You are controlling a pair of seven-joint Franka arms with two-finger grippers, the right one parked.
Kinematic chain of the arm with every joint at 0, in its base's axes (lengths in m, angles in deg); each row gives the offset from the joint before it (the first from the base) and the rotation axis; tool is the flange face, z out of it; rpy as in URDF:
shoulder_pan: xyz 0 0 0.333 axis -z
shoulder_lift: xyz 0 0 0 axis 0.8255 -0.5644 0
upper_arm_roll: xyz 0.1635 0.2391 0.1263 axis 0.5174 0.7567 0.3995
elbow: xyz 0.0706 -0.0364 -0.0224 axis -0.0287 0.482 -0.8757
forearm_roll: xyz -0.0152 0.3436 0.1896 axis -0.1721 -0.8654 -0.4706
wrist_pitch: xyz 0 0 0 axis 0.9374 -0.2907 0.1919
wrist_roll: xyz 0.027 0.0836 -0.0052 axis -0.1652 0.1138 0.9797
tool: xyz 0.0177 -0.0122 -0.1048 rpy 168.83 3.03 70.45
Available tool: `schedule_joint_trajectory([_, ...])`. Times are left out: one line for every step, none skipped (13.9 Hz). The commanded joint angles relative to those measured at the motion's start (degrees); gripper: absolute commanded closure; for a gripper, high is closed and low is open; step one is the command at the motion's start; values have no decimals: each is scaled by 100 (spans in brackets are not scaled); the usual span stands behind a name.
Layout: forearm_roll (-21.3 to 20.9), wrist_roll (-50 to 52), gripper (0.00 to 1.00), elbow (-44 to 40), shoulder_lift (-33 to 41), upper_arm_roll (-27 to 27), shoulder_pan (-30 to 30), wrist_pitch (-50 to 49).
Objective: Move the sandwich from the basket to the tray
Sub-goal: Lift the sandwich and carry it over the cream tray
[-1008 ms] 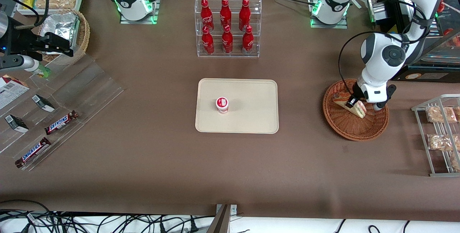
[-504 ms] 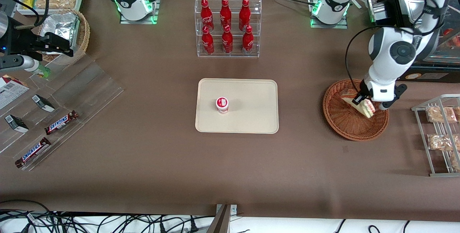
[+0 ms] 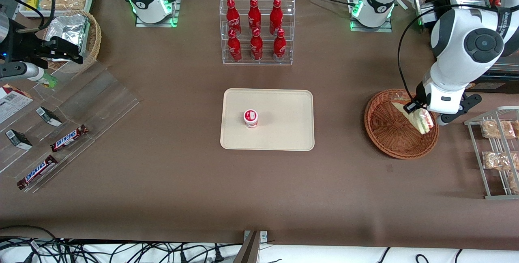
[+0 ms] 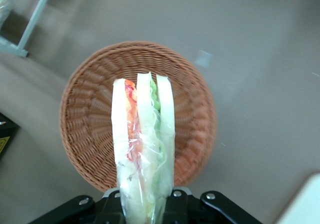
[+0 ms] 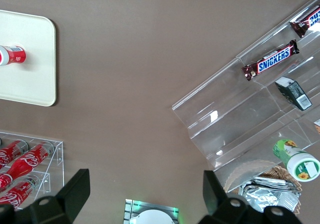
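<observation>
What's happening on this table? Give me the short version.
The working arm's gripper is shut on the sandwich, a clear-wrapped wedge, and holds it lifted above the reddish-brown wicker basket, near the rim at the working arm's end. The wrist view shows the sandwich hanging clear of the basket floor, with nothing else in the basket. The cream tray at the middle of the table has only a small red-and-white cup on it, so the sandwich is not yet delivered.

The front view looks steeply down on the whole tabletop (image 3: 162, 174). The left wrist camera looks straight down, close above the basket (image 4: 80, 114), past its tool (image 4: 145, 204). The right wrist camera shares the tray (image 5: 30, 59) with the front view.
</observation>
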State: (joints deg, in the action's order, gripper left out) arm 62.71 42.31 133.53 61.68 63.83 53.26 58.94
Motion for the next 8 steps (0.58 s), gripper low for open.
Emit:
schedule_joint_trajectory([183,-448,100,-600,-190,-384,-9,-453])
schedule_joint_trajectory([183,-449,100,-714,-217,-630,0,-506])
schedule_joint_trajectory([183,-440,100,-811,-295,-902,0,-559])
schedule_joint_trajectory([183,-431,100,-881,-374,-1140,9,-568])
schedule_joint_trajectory([183,-422,100,-908,-453,-1377,9,-568])
schedule_joint_trajectory([174,-414,100,-926,-550,-1632,9,-568])
schedule_joint_trajectory([157,-457,100,-926,-647,-1852,18,-525])
schedule_joint_trajectory([96,-484,100,-935,-769,-2019,27,-507])
